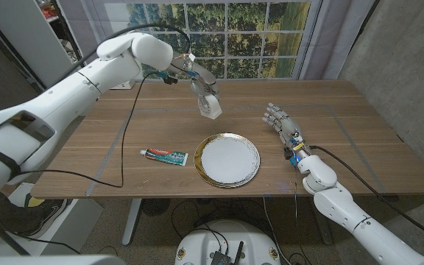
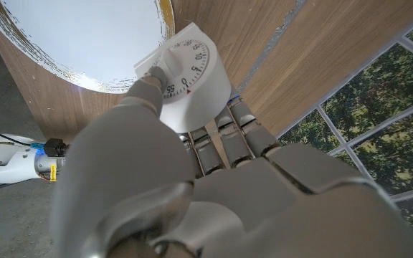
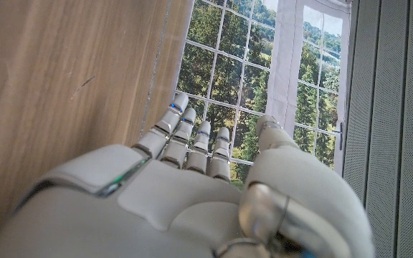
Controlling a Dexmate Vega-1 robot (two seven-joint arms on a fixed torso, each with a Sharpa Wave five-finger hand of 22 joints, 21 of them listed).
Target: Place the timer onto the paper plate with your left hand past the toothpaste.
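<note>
My left hand [image 1: 199, 82] holds the white timer [image 1: 210, 107] in the air, above the table and a little beyond the paper plate [image 1: 227, 159]. In the left wrist view the timer [image 2: 191, 79] shows its dial between thumb and fingers of the left hand [image 2: 192, 172], with the plate [image 2: 84, 39] close beyond it. The plate is white with a gold rim and lies near the table's front edge. The toothpaste tube [image 1: 165, 155] lies on the table just left of the plate. My right hand [image 1: 284, 126] is at the right side of the table, fingers extended and apart, holding nothing; the right hand [image 3: 192, 179] is seen from behind.
The wooden table [image 1: 359, 140] runs to edges at the front and right. A black cable [image 1: 127, 132] hangs from my left arm across the table's left part. A window with trees [image 1: 219, 37] stands behind the table.
</note>
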